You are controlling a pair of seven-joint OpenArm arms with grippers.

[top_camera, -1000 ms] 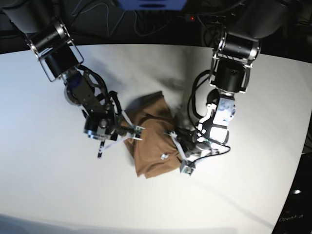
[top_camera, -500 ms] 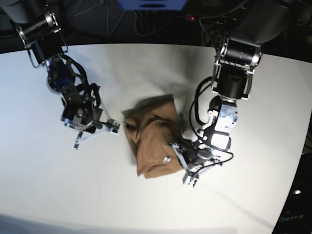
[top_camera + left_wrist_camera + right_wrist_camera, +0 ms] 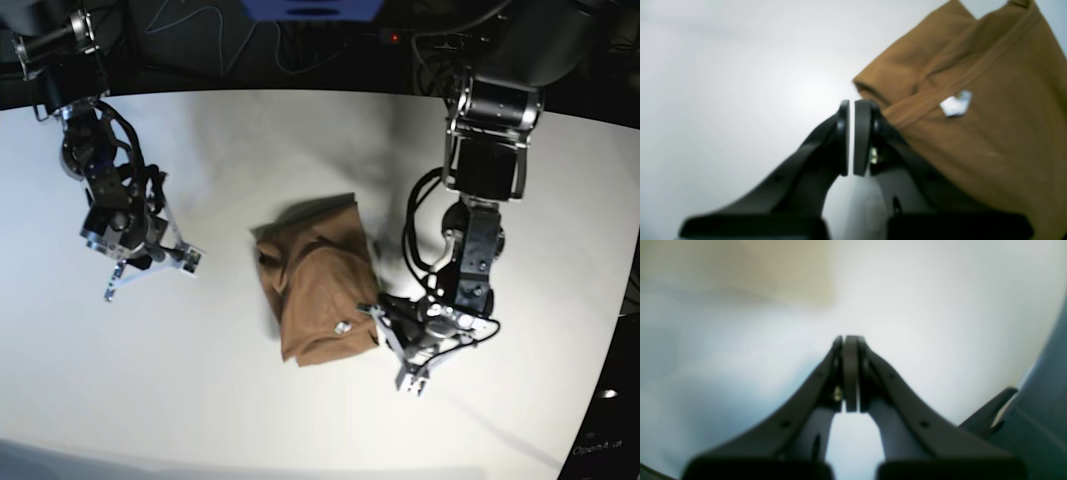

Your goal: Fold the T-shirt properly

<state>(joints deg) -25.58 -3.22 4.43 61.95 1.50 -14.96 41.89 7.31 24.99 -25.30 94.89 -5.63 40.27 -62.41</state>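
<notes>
The tan-brown T-shirt [image 3: 315, 290] lies as a folded bundle in the middle of the white table, a small white label [image 3: 340, 326] on its near side. My left gripper [image 3: 369, 311] is shut and empty, its tips beside the bundle's near right corner. In the left wrist view the T-shirt [image 3: 990, 150] fills the right side, and the left gripper [image 3: 850, 101] has its pads together just off the cloth's edge. My right gripper [image 3: 190, 258] is shut and empty, well to the left of the T-shirt. The right wrist view shows the right gripper [image 3: 846, 337] over bare table.
The white table [image 3: 250, 420] surrounds the bundle on every side. Black cables [image 3: 300, 40] run along the dark back edge. Beyond the table's right edge [image 3: 610, 330] the surroundings are dark. A pale tan blur [image 3: 740, 270] sits at the right wrist view's top left.
My right gripper has pulled away from the T-shirt's left edge, far to the left. My left gripper has come off the cloth toward the near right. The bundle's far right part has shifted a little to the right.
</notes>
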